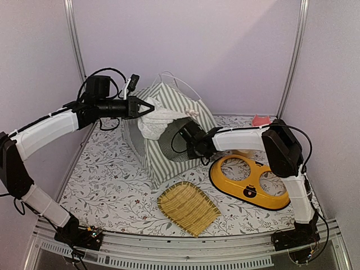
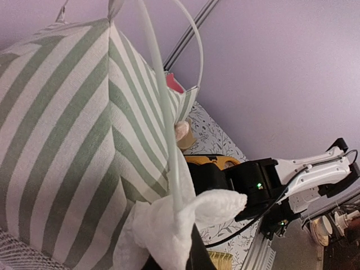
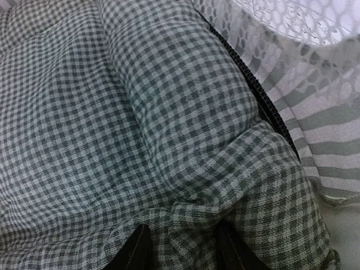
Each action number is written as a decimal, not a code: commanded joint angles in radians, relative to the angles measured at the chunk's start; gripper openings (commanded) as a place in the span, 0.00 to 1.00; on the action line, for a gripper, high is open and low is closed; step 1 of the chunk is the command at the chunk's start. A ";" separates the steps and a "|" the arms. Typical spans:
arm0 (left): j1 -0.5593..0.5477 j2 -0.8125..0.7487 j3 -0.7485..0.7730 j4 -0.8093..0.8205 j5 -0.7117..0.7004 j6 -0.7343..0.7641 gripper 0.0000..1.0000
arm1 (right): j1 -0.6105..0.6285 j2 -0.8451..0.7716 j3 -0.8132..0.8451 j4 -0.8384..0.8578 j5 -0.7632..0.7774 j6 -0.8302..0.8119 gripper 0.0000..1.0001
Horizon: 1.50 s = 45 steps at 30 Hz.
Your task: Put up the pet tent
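The pet tent (image 1: 152,151) stood upright at the back of the table, in the upper middle of the overhead view. Its green-and-white striped walls rose to a peak, and its thin white poles (image 2: 169,124) looped out above the top. To my eye the frame was largely up, since the walls held their shape. What seemed left was the dressing. The lace curtain (image 1: 160,121) at the front was bunched rather than hanging, and the gingham cushion (image 3: 140,112) lay rumpled inside, not flat.

The left gripper (image 1: 149,107) came in from the upper left and was closed tight near the tent's front peak, pinching a wad of white curtain. Its wrist view showed that wad at bottom centre with a pole running down into it. I could not tell whether the pole was in the pinch too.

The right gripper (image 3: 183,250) reached into the tent from the right, by the round mesh window, so the tent surrounded it. Its fingers (image 3: 138,250) stood partly apart at the bottom of the wrist view with a fold of cushion bulging between them. I could not make out whether they held it or merely pressed on it. Striped wall and lace showed at that view's upper right.

A woven bamboo tray (image 1: 188,208) lay below the tent in the overhead view. A yellow two-hole bowl stand (image 1: 253,179) lay to the lower right, and a small pink thing (image 1: 260,120) sat at the far right. All of it rested on the flower-patterned table cover (image 1: 107,169).
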 commanded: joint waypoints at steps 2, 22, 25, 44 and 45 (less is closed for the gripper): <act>0.032 -0.043 0.036 -0.071 -0.076 0.018 0.00 | -0.004 0.054 0.050 -0.139 -0.001 -0.030 0.59; 0.143 -0.033 -0.015 -0.061 -0.046 0.018 0.00 | 0.109 -0.230 0.039 -0.002 -0.088 -0.089 0.92; 0.145 -0.039 -0.028 -0.058 -0.037 0.023 0.00 | 0.109 -0.264 -0.017 0.028 -0.057 -0.076 0.90; 0.145 -0.021 -0.027 -0.059 -0.012 0.032 0.00 | 0.095 -0.526 -0.355 0.217 -0.087 0.026 0.88; 0.147 -0.017 -0.018 -0.069 -0.011 0.038 0.00 | 0.084 -0.524 -0.365 0.219 -0.095 0.035 0.88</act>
